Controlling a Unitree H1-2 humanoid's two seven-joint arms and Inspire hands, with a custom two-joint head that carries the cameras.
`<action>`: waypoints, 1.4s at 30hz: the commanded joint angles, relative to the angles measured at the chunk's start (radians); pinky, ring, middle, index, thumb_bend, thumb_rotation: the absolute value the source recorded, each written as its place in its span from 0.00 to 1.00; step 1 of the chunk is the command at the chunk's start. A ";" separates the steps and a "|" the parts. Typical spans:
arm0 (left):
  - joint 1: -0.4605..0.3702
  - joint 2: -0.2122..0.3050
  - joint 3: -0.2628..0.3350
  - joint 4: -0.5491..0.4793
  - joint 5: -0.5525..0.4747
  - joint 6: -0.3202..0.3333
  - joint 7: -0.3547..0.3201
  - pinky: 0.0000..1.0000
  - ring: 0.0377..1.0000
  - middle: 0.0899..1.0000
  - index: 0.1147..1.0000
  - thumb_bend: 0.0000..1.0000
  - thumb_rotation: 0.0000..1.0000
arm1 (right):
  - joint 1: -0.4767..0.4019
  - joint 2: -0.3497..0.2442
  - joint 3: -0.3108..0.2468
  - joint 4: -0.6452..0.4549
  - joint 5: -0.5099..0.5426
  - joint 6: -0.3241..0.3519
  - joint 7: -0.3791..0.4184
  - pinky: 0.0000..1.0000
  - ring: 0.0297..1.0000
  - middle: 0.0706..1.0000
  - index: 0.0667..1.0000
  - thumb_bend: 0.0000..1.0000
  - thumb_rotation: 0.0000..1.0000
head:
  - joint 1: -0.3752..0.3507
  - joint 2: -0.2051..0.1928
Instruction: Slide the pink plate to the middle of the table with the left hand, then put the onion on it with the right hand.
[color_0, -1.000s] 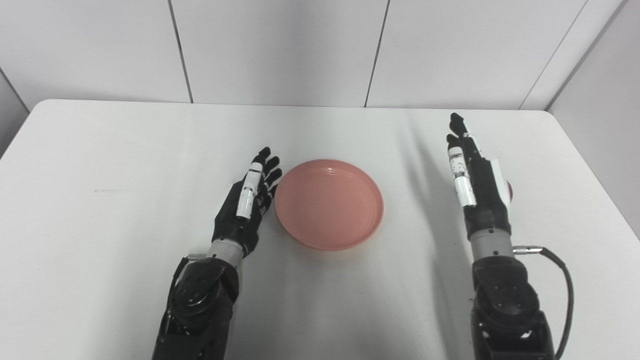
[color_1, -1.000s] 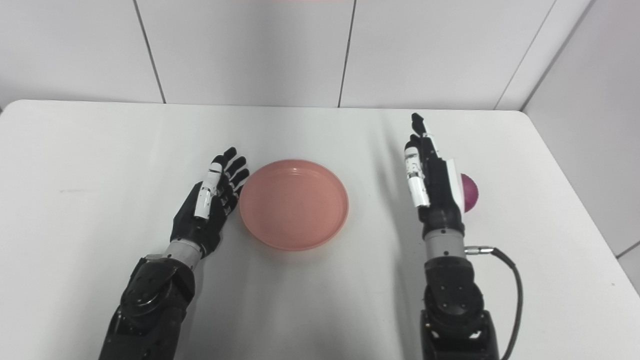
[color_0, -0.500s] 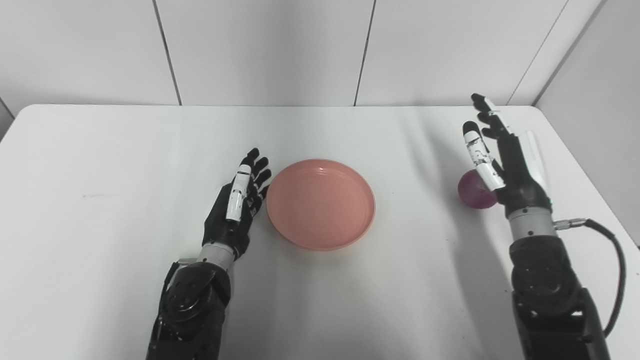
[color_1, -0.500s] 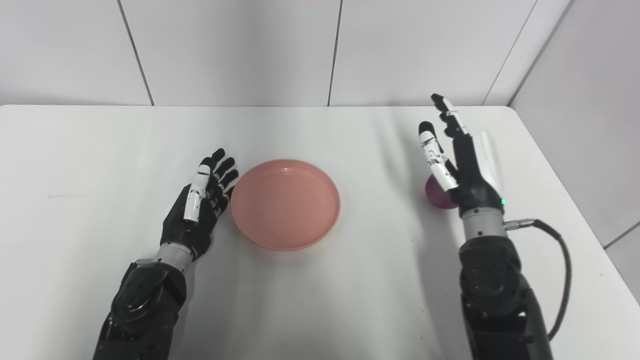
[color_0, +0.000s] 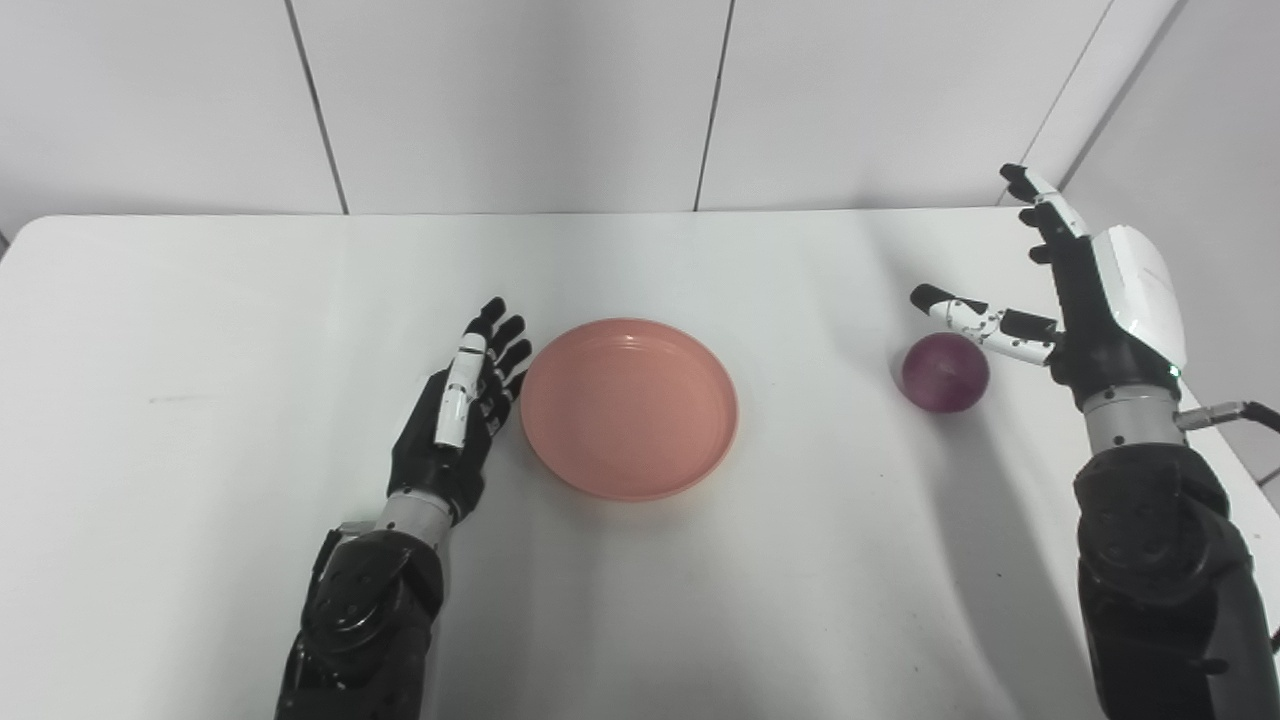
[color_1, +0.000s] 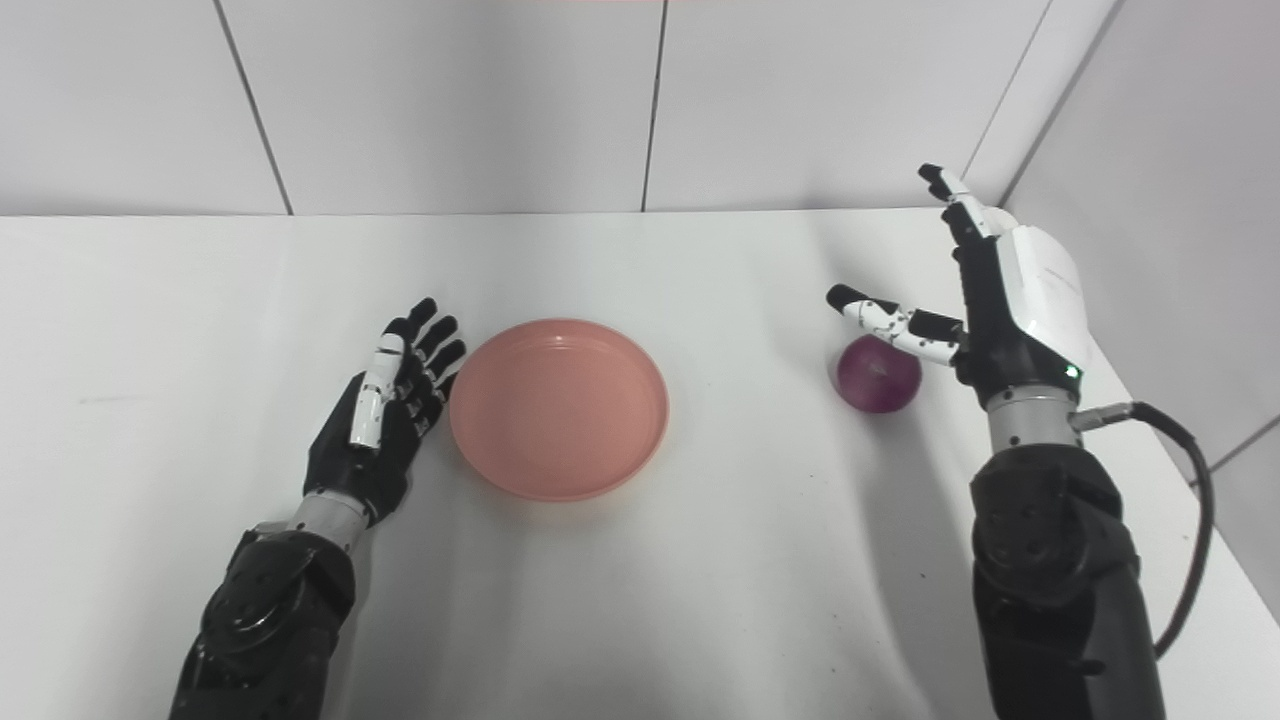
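Onion sits on the table at the right side, well apart from the pink plate, which lies near the middle and empty. By how things lie, the slide step looks done: left hand rests on edge just beside the plate's left rim, fingers straight and fanned apart, gripping nothing; contact with the rim cannot be told from either view. Step in hand looks like the reach for the onion. Right hand stands just right of the onion, palm facing it, fingers spread wide and pointing up and away, thumb stretched out above the onion's top; nothing gripped. Next move likely calls for lowering the right hand so the palm meets the onion's right side, closing fingers around it, then lifting and carrying it left to the plate. Round, smooth skin probably rolls or slips, so the wrap should go well around it. Views: both eyes show the same layout; the right eye view shows more of the cable looping off the right wrist and the white back shell of the right hand, while the left eye view cuts the cable at the frame edge.
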 joint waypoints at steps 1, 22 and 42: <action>0.001 0.008 0.011 0.010 -0.008 -0.017 -0.007 0.97 0.96 0.97 0.96 0.47 1.00 | -0.016 -0.026 -0.016 -0.011 -0.018 -0.001 -0.005 0.70 0.83 0.87 0.91 1.00 0.42 | -0.003 0.000; 0.010 0.016 0.025 0.016 -0.002 -0.022 -0.027 0.95 0.95 0.96 0.94 0.48 1.00 | 0.032 -0.058 -0.022 0.122 0.019 0.000 0.026 0.78 0.87 0.91 0.91 1.00 0.42 | -0.022 -0.009; 0.016 0.019 0.031 0.006 -0.001 -0.001 -0.029 0.94 0.94 0.94 0.92 0.47 1.00 | 0.017 -0.043 -0.009 0.251 0.014 0.001 0.085 0.78 0.87 0.89 0.90 1.00 0.50 | -0.035 -0.009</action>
